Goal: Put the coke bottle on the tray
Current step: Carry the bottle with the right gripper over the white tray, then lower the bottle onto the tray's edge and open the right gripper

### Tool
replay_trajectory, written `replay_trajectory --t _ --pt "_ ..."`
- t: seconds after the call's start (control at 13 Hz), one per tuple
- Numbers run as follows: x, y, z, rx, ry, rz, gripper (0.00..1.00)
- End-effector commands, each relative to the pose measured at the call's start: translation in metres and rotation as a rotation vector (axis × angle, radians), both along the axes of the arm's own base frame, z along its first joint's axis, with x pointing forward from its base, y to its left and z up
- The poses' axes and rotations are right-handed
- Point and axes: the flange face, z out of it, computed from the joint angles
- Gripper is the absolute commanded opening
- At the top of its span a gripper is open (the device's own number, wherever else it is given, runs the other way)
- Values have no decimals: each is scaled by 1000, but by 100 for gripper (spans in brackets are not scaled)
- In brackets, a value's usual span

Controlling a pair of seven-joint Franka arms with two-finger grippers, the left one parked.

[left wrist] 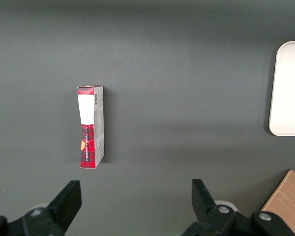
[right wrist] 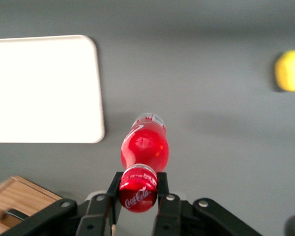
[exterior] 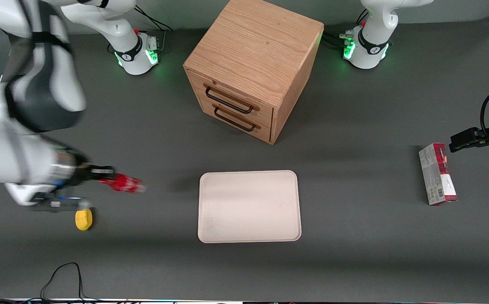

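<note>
My right gripper (exterior: pixel 102 180) is shut on the cap end of the coke bottle (exterior: pixel 127 183), a small red bottle held above the table toward the working arm's end. In the right wrist view the two black fingers (right wrist: pixel 162 184) clamp the red cap with its white script logo, and the bottle (right wrist: pixel 144 145) hangs below my gripper (right wrist: pixel 138 187) over bare grey table. The cream-white tray (exterior: pixel 249 206) lies flat in the middle of the table, apart from the bottle. It also shows in the right wrist view (right wrist: pixel 42 88) and the left wrist view (left wrist: pixel 289 88).
A small yellow lemon-like object (exterior: pixel 83 219) lies on the table just nearer the front camera than my gripper; it also shows in the right wrist view (right wrist: pixel 290 71). A wooden drawer cabinet (exterior: pixel 250 67) stands farther back than the tray. A red-and-grey carton (exterior: pixel 437 174) lies toward the parked arm's end.
</note>
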Motion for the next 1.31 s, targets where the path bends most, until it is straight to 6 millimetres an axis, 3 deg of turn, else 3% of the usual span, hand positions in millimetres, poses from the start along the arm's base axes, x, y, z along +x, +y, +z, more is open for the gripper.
replay_trajectory --t 0.0,0.15,0.23,0.46,0.54,0.85,1.23 --pt "20 55 -23 -12 -77 -60 15" --pt "28 77 -52 1 -100 -104 15" --pt "26 99 -66 0 -117 -98 15" --pt "40 118 -104 22 -169 -180 14" --pt "36 134 -118 18 -167 -178 14" --pt "38 141 -144 14 -166 -185 14" --pt "36 146 -153 11 -160 -185 15"
